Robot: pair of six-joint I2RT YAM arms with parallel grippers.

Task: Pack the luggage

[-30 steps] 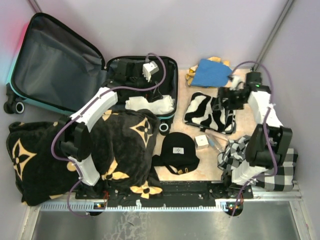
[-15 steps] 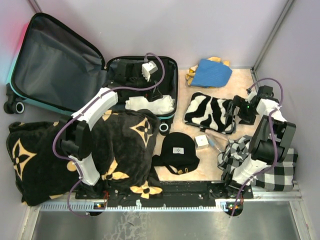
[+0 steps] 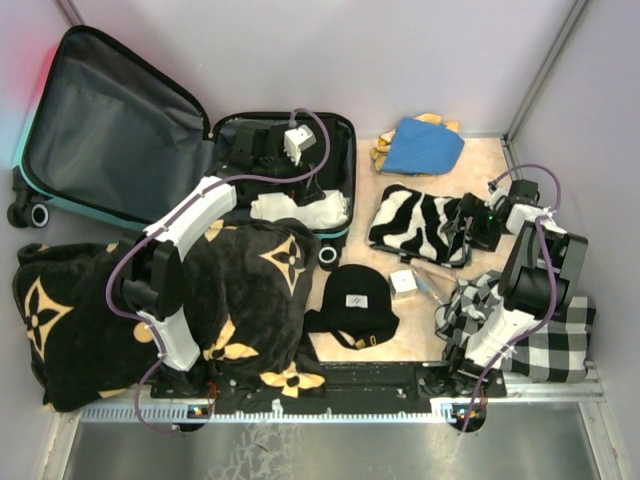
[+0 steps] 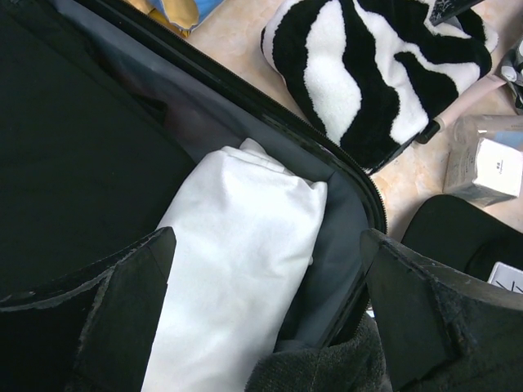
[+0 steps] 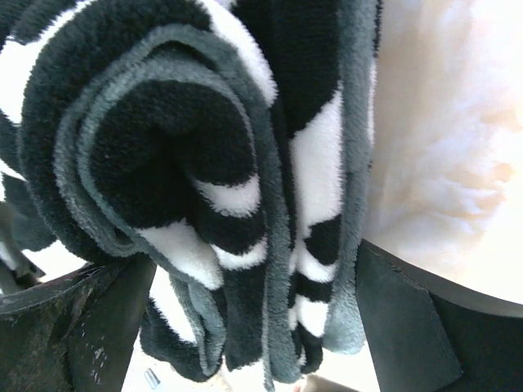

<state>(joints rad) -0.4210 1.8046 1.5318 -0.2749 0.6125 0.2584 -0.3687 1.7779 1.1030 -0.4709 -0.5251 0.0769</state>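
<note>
Suitcase: the suitcase (image 3: 110, 120) is seen lying wide open at the far left of the table (image 3: 500, 165), with its lid thrown back to the left and its grey lining shown.
Inside it: a folded white cloth (image 3: 295, 208) is tucked against the near wall of the right half, and dark items are packed behind it.
Left gripper: the left gripper (image 4: 265, 245) is held above that white cloth (image 4: 237, 269) with its jaws spread wide and nothing gripped between them.
Right gripper: the right gripper (image 5: 255, 253) is brought in at the right edge of the striped blanket (image 3: 415, 225). The fingers are parted fully and the rolled edge (image 5: 204, 163) is framed between them.
Flowered blanket: a big black flowered blanket (image 3: 240, 290) is heaped at the near left, draped over the suitcase's near edge and under the left arm.
Middle: a black cap (image 3: 352, 300) is laid on the table, with a small clear box (image 3: 403, 283) just beside it on the right.
Far corner: a blue cloth (image 3: 425, 145) is piled on something yellow.
Near right: a checked cloth (image 3: 540, 335) is bunched around the right arm's base.
</note>
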